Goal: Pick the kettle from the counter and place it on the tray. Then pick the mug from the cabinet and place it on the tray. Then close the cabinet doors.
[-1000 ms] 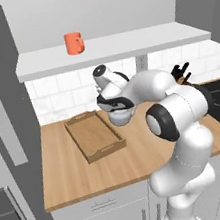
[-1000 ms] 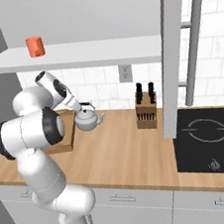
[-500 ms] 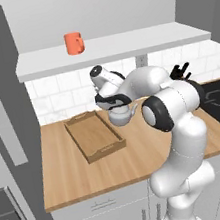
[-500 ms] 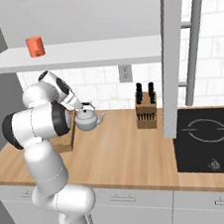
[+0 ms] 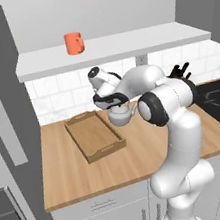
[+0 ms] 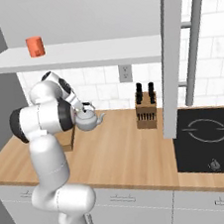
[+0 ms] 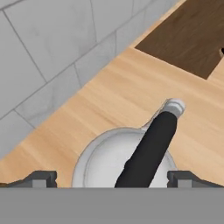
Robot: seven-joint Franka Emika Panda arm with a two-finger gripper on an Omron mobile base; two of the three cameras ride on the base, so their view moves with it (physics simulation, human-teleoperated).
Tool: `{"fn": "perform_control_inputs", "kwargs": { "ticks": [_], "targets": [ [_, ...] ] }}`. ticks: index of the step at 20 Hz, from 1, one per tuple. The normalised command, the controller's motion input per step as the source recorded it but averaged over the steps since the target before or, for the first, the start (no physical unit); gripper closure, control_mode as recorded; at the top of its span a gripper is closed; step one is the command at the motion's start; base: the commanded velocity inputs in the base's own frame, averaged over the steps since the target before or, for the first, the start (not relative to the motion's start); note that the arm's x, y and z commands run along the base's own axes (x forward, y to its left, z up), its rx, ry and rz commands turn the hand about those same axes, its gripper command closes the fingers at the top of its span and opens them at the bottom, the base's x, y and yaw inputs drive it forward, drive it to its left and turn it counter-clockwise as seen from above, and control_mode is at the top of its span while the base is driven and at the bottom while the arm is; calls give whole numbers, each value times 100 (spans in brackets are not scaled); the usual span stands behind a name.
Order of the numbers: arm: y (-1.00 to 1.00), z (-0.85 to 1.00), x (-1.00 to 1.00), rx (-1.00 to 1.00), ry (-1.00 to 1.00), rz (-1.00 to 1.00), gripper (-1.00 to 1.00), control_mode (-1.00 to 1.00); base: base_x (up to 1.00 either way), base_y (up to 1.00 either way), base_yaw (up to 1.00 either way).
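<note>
Sitting empty near the back-left part of the counter [image 5: 92, 171], the tray [image 5: 94, 135] holds nothing on its brown floor; one of its short ends lies close to the tiled wall. Just beside its right rim stands the kettle [image 5: 120, 115], on the bare wood and not in the tray. The mug [image 5: 74, 43] stands alone on the pale shelf of the cabinet [image 5: 122, 46], towards its left end, well above the tray. One of the cabinet doors [image 6: 172, 51] hangs open with its bar handle turned outward, over the joint between the wood and the black hob [image 6: 209, 133]. A knife block [image 6: 147, 110] stands by the back wall, between kettle and hob.

The gripper [image 7: 112, 178] hangs just over the kettle with its jaws spread wide, one fingertip [image 7: 41, 178] on each side of the dark arched handle [image 7: 148, 148], neither pressing on it.

Against the picture of a second ago, the hand has come down and forward from above the kettle until it sits close over the lid, and the elbow has swung toward the wall. Kettle, tray and mug lie where they lay.
</note>
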Motion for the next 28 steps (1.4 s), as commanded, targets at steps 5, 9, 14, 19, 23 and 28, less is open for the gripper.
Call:
{"fn": "perform_control_inputs", "kwargs": {
  "ticks": [5,9,14,19,23,28],
  "targets": [
    [0,-18,18,0,0,0,-100,-100,0,0,0],
    [0,-18,17,0,0,0,-100,-100,0,0,0],
    [0,-16,1,0,0,0,100,-100,0,0,0],
    [0,-28,0,0,0,0,100,-100,0,0,0],
    [0,-17,0,0,0,0,100,-100,0,0,0],
    [0,-10,-1,0,-2,0,100,-100,0,0,0]
  ]
}}
